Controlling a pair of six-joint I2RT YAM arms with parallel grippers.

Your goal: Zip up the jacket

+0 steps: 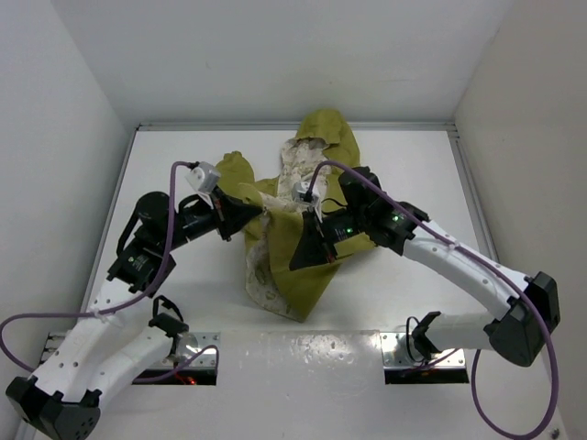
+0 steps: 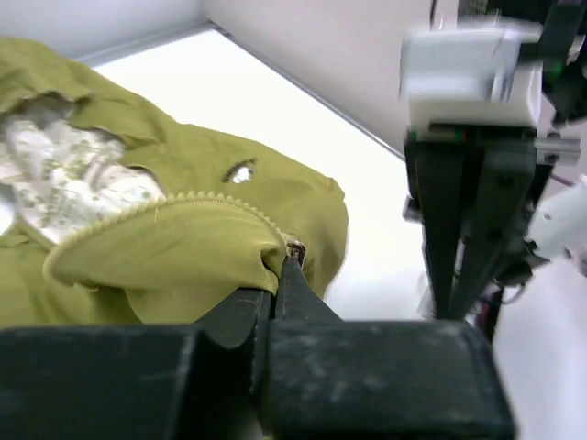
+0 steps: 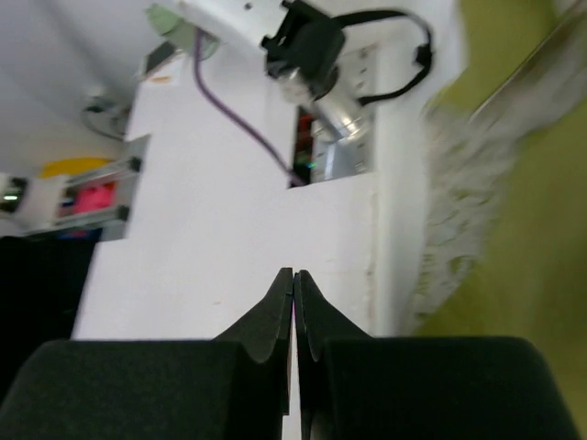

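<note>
One jacket, two grippers, one table.

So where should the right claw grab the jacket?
Probably the thin zipper edge of the jacket, beside where the left gripper pinches it. That edge curls up off the flat cloth, so fingers can close over it. Bring the right gripper in from its own side, jaws opened first; they are shut now.

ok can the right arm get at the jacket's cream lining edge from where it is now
Probably yes. The right arm has its jaws shut and empty close by the jacket, with nothing between them and the cream lining edge. The left arm pinches a zippered fold, seemingly clear of that path.
</note>
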